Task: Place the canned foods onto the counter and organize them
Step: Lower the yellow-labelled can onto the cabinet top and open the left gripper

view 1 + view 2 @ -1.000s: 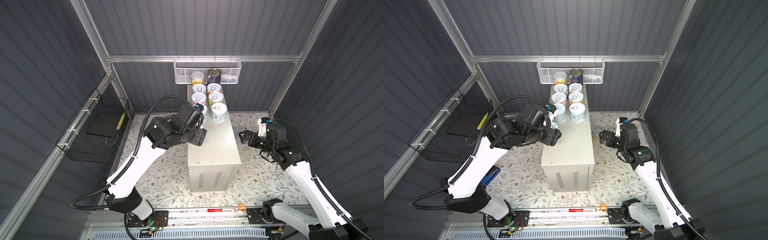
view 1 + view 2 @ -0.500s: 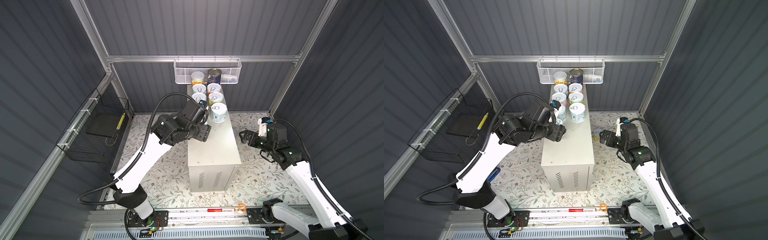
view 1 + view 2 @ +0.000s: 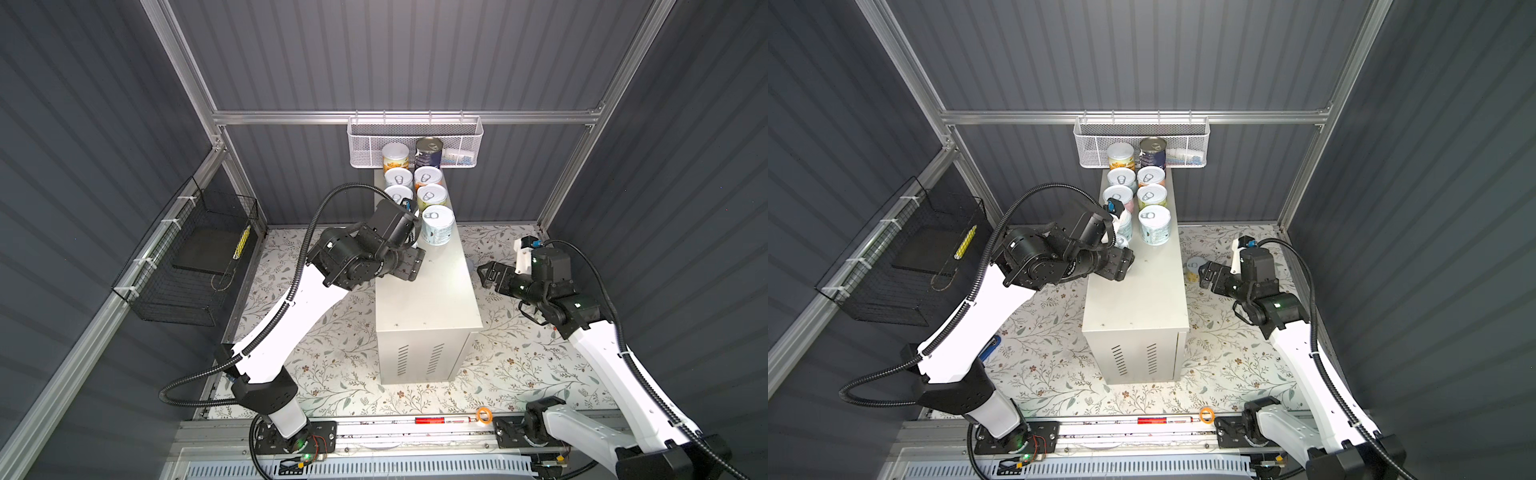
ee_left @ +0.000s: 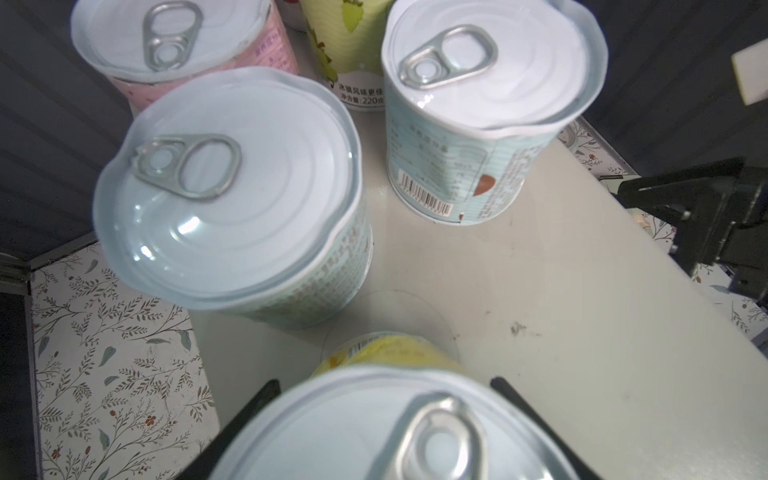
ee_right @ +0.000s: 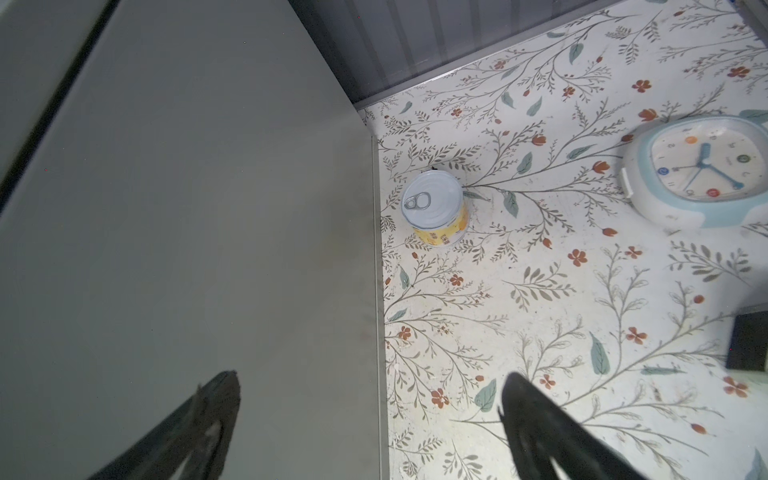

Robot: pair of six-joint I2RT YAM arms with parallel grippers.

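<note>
Left gripper (image 4: 384, 395) astride yellow-labelled can (image 4: 390, 353), perhaps touching — green can (image 4: 353, 62): "220".

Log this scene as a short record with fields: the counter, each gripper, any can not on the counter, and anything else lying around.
counter: white box, two rows of upright cans at its far end
left gripper: over the counter, fingers on either side of a yellow-label can; grip unclear
right gripper: open, empty, beside the counter's right side
off counter: stray yellow can upright on the floral mat, close to the counter wall
other: clock on the mat
</note>
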